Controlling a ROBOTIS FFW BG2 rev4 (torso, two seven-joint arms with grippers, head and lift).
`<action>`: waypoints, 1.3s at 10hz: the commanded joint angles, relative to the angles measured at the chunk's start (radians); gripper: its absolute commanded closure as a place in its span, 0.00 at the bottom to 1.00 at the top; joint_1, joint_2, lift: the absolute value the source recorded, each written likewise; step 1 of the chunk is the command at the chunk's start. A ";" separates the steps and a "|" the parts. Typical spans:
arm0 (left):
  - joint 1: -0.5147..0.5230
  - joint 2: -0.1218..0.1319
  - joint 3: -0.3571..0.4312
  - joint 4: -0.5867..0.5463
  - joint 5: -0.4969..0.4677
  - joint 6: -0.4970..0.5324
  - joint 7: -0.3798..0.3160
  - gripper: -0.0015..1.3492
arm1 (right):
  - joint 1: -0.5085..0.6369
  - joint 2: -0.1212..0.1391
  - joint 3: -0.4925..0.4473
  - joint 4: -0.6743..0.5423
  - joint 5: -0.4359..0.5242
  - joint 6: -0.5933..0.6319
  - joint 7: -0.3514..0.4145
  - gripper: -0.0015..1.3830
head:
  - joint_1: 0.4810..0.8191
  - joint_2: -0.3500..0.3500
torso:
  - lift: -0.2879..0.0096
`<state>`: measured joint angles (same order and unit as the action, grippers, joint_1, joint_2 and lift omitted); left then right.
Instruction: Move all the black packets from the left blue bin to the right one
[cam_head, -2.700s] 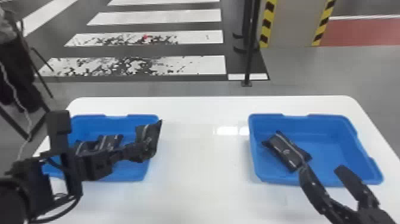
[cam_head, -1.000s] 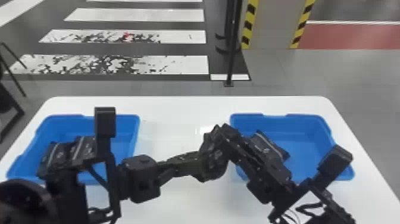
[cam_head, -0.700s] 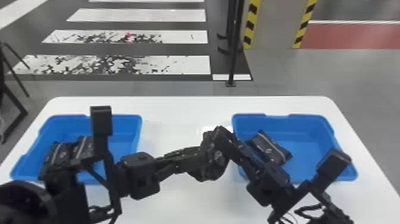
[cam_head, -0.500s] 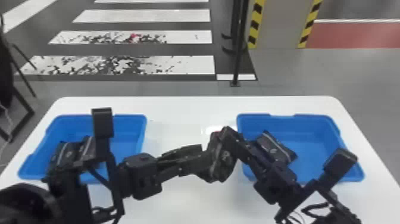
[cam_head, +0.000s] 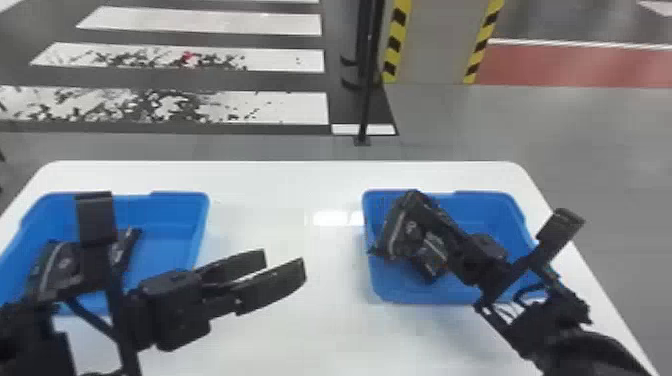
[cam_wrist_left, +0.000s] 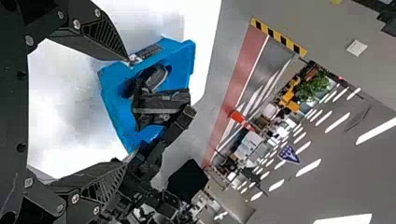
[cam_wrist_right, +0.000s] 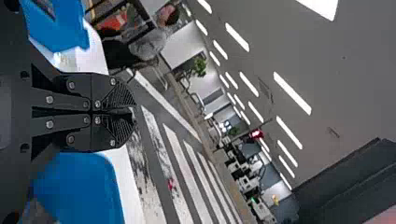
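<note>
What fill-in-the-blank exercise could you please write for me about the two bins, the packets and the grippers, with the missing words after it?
The left bin and the right bin are both coloured ____.
The left gripper is not shut but ____.
The right gripper holds a black packet over the ____ bin.
Both bins stand on a table whose top is ____.

Missing words: blue; open; right; white.

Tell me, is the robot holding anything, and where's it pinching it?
The right gripper holds a black packet by its upper end; the left gripper holds nothing.
</note>
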<state>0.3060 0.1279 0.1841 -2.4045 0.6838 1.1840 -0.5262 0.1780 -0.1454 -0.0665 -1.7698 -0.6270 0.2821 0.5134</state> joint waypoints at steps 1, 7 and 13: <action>0.020 -0.008 0.049 -0.007 0.000 -0.013 0.000 0.19 | -0.077 -0.010 -0.063 0.129 0.045 0.000 -0.007 0.92 | 0.63 0.36 | 0.45; 0.033 -0.017 0.308 -0.014 -0.187 -0.013 0.015 0.18 | 0.028 0.000 -0.177 0.090 0.194 -0.078 -0.059 0.10 | 0.63 0.32 | 0.45; -0.068 0.025 0.428 0.109 -0.339 0.053 0.071 0.19 | 0.521 0.146 -0.165 -0.367 0.294 -0.223 -0.139 0.09 | 0.63 0.67 | 0.45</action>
<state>0.2580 0.1479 0.6097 -2.3186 0.3542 1.2298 -0.4558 0.6679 -0.0077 -0.2353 -2.1139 -0.3232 0.0614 0.3732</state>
